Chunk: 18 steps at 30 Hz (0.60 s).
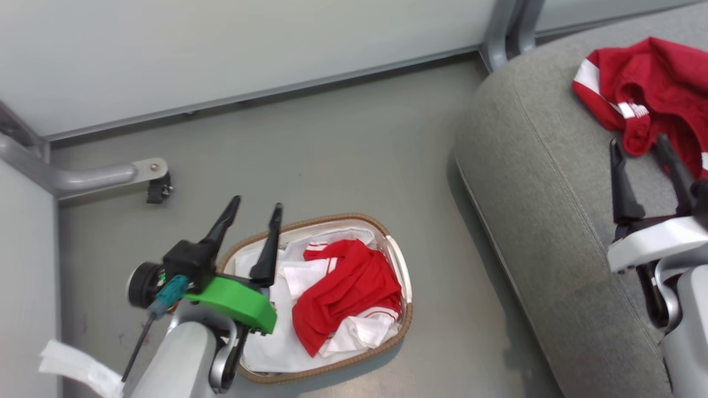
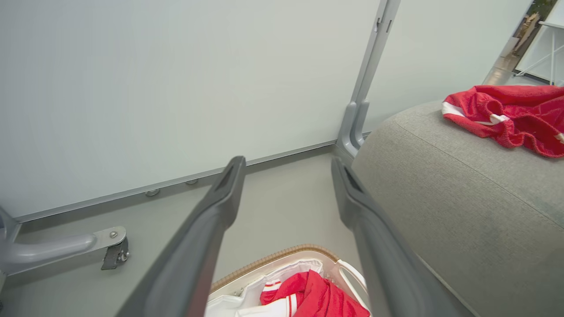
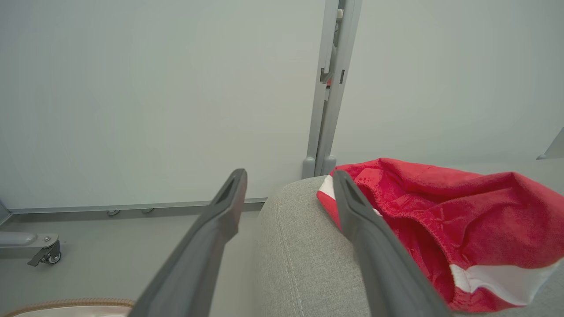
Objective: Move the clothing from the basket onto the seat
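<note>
Clothing [image 1: 345, 287]: one in basket [image 1: 326, 219], one [image 1: 652, 83] on seat [image 1: 531, 182]; left claw [image 1: 257, 202], right claw [image 1: 637, 140] spread.

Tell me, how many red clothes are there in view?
2. One red garment lies on the grey seat, upper right in the head view; the other red garment sits in the basket on the floor. More may be hidden beneath it.

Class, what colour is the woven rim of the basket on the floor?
Light brown. The rim of the basket shows best in the head view.
</note>
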{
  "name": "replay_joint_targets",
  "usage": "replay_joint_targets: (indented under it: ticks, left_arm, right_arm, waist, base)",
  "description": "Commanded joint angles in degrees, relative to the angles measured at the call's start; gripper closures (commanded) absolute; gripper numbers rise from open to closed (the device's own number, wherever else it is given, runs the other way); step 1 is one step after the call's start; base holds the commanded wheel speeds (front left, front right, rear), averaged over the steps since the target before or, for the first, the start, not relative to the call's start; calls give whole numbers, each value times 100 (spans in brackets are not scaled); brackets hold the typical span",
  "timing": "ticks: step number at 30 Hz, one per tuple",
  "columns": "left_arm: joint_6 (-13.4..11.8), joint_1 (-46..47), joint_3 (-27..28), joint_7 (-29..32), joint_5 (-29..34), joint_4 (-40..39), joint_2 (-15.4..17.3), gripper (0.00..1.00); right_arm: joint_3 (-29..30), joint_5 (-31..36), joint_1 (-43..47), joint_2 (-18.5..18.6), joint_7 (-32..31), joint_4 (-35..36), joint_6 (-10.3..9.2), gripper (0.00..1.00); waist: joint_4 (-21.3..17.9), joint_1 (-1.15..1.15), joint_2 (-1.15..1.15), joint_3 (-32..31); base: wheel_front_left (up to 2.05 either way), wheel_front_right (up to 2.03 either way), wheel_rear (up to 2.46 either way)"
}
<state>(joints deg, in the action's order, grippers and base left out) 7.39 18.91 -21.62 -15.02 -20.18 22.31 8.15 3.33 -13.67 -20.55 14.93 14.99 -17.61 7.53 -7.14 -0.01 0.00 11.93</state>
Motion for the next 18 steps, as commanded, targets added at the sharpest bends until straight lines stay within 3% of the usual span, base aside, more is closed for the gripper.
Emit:
replay_joint_targets:
  ticks: [1,18]
  left_arm:
    - [-3,-153,177,-21,58,-22,-36,0]
    - [10,-1385,1705,-21,547,-91,-330,0]
  right_arm:
    - [-8,25,144,-50,28,-42,-8,0]
    - [-308,-93,847,-551,29,-318,-8,0]
  waist:
    - [308,1,0,-314]
    - [611,1,0,-883]
  base:
    - [0,0,0]
    - [0,0,0]
